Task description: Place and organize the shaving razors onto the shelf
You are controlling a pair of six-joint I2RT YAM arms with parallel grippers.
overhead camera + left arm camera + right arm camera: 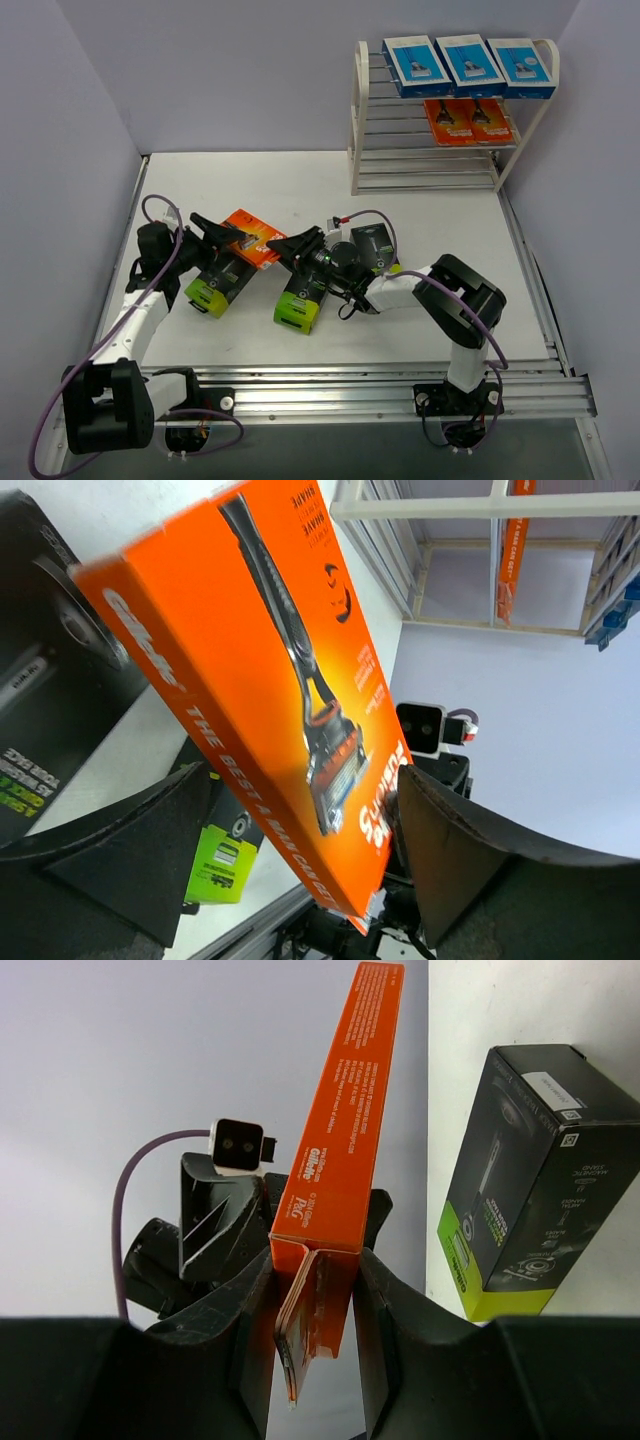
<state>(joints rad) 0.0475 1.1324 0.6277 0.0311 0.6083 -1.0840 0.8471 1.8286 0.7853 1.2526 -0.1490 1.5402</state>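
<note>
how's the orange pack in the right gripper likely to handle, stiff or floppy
Probably stiff and light: the orange pack juts straight from the right gripper without sagging. Its end flap gapes, so that end may crush.

Our left arm (130,320) climbs from the lower left of the frame, the left gripper (228,245) splayed wide at centre left. Our right arm (465,300) bends at the elbow right of centre and reaches leftward, the right gripper (313,1270) pinching one end of an orange razor pack (255,240).
</note>
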